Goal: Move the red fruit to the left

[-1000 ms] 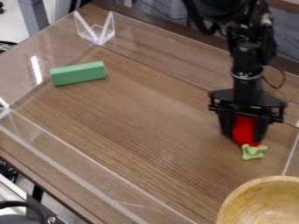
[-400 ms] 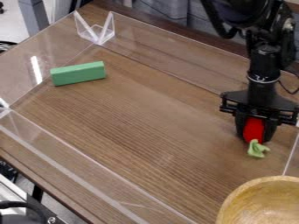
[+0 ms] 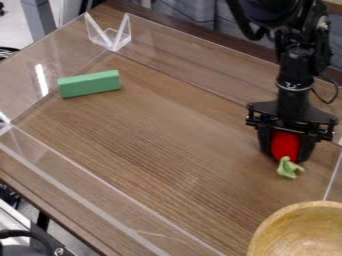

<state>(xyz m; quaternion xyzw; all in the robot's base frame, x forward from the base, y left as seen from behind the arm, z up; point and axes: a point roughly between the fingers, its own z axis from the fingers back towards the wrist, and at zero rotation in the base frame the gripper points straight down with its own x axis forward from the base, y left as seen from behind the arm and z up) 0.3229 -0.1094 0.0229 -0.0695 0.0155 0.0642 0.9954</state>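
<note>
The red fruit [image 3: 283,149] lies on the wooden table [image 3: 147,130] at the right side, its pale green leafy cap [image 3: 290,168] pointing toward the front edge. My gripper [image 3: 285,150] points straight down over the fruit. Its black fingers [image 3: 266,143] stand on either side of the red body, closed against it. The fruit rests on the table surface, partly hidden by the fingers.
A green rectangular block [image 3: 90,83] lies at the far left. A wooden bowl [image 3: 307,232] sits at the front right corner. Clear acrylic walls [image 3: 54,170] ring the table, and a clear folded piece [image 3: 110,35] stands at the back.
The fingers have closed in on the red fruit. The hand stays at about the same spot over it, and the green block has not moved.
</note>
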